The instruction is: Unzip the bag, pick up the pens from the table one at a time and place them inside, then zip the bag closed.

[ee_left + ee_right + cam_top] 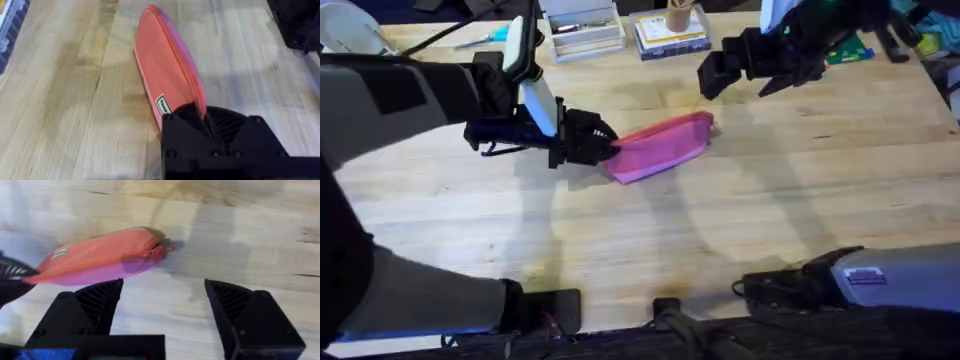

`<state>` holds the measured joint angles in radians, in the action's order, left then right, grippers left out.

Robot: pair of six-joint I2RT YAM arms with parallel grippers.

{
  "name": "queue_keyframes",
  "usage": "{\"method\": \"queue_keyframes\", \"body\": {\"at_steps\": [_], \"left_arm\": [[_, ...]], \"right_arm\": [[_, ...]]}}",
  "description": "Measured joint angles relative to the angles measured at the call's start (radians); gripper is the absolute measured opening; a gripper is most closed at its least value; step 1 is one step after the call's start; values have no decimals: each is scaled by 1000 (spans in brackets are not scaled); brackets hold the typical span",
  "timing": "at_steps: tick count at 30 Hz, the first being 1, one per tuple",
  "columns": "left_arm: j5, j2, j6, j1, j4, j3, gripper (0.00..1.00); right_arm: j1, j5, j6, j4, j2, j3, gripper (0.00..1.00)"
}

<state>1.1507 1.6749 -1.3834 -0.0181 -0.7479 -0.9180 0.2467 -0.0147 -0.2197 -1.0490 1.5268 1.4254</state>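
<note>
The pink bag [665,145] is held upright on the wooden table [770,210], near its middle. My left gripper [608,148] is shut on the bag's left end; the left wrist view shows the black fingers [187,117] pinching the fabric of the bag [165,65] beside a small label. My right gripper [712,75] hovers open above and behind the bag's right end. In the right wrist view its fingers [100,300] stand wide apart, with the bag [100,255] beyond them and a small pull tab [162,247] at the bag's end. The pens are out of view.
Along the table's far edge stand a clear box [582,30], a stack of books [670,38] and a cup [678,15]. A blue-handled item [490,35] lies at the back left. Bare wood spreads in front of the bag.
</note>
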Motion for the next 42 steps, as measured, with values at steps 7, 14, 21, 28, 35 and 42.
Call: {"method": "queue_keyframes", "body": {"at_steps": [7, 14, 21, 28, 35, 42], "left_arm": [[0, 0, 0, 0, 0, 0, 43], [1, 0, 3, 6, -4, 0, 940], [1, 0, 3, 8, -4, 0, 992], [0, 0, 3, 11, 3, 0, 996], [-25, -115, 12, 70, -17, 0, 996], [-152, -379, 188, 120, -19, 0, 995]], "right_arm": [[42, 0, 15, -7, -104, 0, 997], [44, 0, 16, -24, -135, 0, 998], [44, 0, 15, -30, -135, 0, 998], [44, 0, 10, -37, -135, 0, 998], [44, -1, 11, -45, -135, 0, 998], [44, -1, 11, -46, -135, 0, 998]]}}
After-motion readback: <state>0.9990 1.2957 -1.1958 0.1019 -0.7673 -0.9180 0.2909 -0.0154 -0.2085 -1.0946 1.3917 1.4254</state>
